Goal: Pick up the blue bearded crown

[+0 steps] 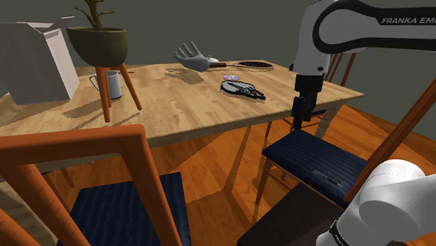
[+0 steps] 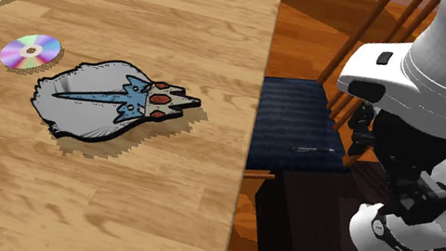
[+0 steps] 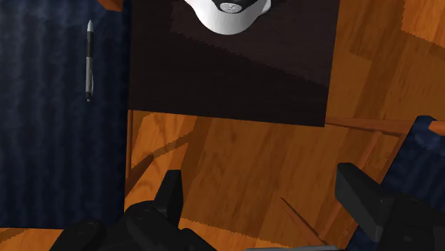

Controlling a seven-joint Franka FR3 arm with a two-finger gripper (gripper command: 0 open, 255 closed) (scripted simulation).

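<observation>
The blue bearded crown [image 2: 117, 101], 1 in number, is laid flat on the wooden table [image 2: 148, 220], just right of 1 disc [image 2: 30, 50]. Further left in the shoulder view, 1 pot [image 1: 98, 43] is filled by 1 plant [image 1: 94, 12], and 1 mug [image 1: 114, 84] is set beside it. The gripper [image 3: 260, 178] is held off the table's edge, above the floor, its 2 fingers spread apart.

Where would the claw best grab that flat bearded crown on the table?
The bearded crown lies flat on the wooden table, so probably straight from above, pinching across its narrower jewelled end; there is no raised side to catch.
</observation>
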